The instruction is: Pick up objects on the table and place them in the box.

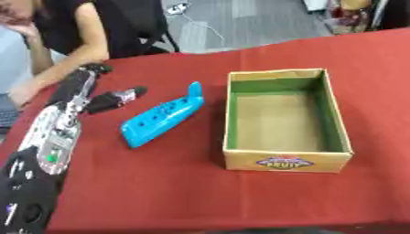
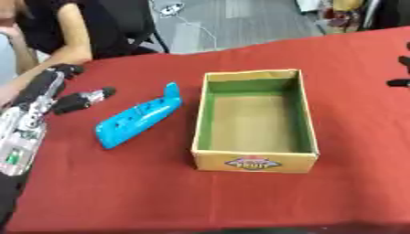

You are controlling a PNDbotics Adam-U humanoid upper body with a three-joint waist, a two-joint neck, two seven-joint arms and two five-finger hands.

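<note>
The left arm comes in along the left edge, silver and black, stretched up the red desk point(image 1: 160, 192). Its robot hand point(image 1: 96, 93), the left one, lies extended on the cloth, fingers straight and reaching toward the far side, with the thumb point(image 1: 120, 97) sticking out to the right; it is released and grasps nothing. The thumb tip points toward the blue thing but stays apart from it.

Just right of that hand lies the blue thing point(image 1: 160, 119), a long flat plastic piece with a row of dark holes and a small upturned end at its far tip. It rests slantwise on the desk, near end toward the left, far end close to the box but not touching it.

Right of it stands the box point(image 1: 336, 119), an open cardboard carton with green inner walls, a brown floor and a printed label on its front side. Nothing shows inside it.

At the right edge of the right eye view, dark fingers of the right robot hand point(image 2: 400, 73) peek in above the desk; I cannot tell whether they are curled or straight.
</note>
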